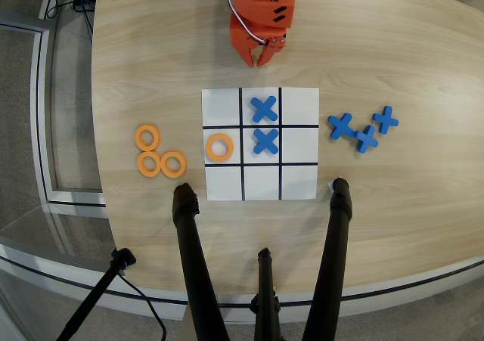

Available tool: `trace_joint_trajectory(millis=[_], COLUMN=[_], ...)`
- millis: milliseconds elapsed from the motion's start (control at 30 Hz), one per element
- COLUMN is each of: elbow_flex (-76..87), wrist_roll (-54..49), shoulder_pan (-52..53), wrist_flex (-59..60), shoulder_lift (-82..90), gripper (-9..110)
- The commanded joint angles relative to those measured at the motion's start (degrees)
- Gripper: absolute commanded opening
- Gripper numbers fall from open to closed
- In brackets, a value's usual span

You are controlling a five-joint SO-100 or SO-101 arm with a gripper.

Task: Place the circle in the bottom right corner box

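Note:
Three orange foam rings lie on the wooden table left of the grid: one (147, 137), one (149, 163) and one (173, 164). Another orange ring (219, 147) lies in the grid's middle-left cell. The white paper grid (260, 144) has its bottom right corner cell (299, 182) bare. Two blue crosses sit in the top-centre cell (264, 109) and the centre cell (265, 141). My orange gripper (261, 63) hangs at the top of the overhead view, above the grid's far edge, its fingers close together and holding nothing.
Three loose blue crosses (363, 128) lie right of the grid. Black tripod legs (187, 235) (338, 227) rise over the table's near edge just below the grid. The table's curved edge runs along the left and bottom.

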Motion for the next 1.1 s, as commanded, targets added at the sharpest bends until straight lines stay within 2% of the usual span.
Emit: trace_joint_trajectory(millis=[0, 300, 600, 833, 867, 1067], elbow_flex=[-9.14, -6.33, -10.46, -33.40, -36.83, -53.88], wrist_roll=[1.23, 0.88, 1.05, 2.81, 2.81, 4.13], shoulder_pan=[-1.49, -1.58, -0.70, 5.10, 5.98, 10.46], wrist_flex=[-0.09, -1.14, 0.44, 5.19, 5.27, -2.29], shoulder_lift=[-10.11, -6.42, -9.67, -30.06, -33.84, -56.07], gripper=[0, 3, 6, 6, 12, 13])
